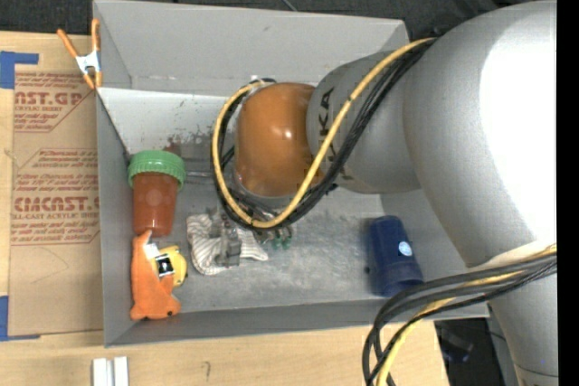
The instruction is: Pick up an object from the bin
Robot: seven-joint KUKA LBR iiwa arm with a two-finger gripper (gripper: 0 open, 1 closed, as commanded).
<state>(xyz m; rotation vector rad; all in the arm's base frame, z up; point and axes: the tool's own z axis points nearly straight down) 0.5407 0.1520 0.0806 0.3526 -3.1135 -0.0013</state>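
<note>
Your gripper (242, 238) is low in the bin (308, 280), left of the middle of its floor. It sits under the arm's orange cover (271, 136) and a loop of cables (220, 160). You cannot tell from here whether it is released or clenched, because the cover hides most of it. Its tip is right at a crumpled white and grey cloth (215, 247), on the cloth's right side. The cloth lies near the bin's lower edge. Just left of it, by the left wall, you have an orange jar (155, 199) with a green lid. A soft orange toy (152, 283) lies in the lower left corner, touching the jar's base. A blue cup (391, 256) lies well apart, toward the lower right corner.
</note>
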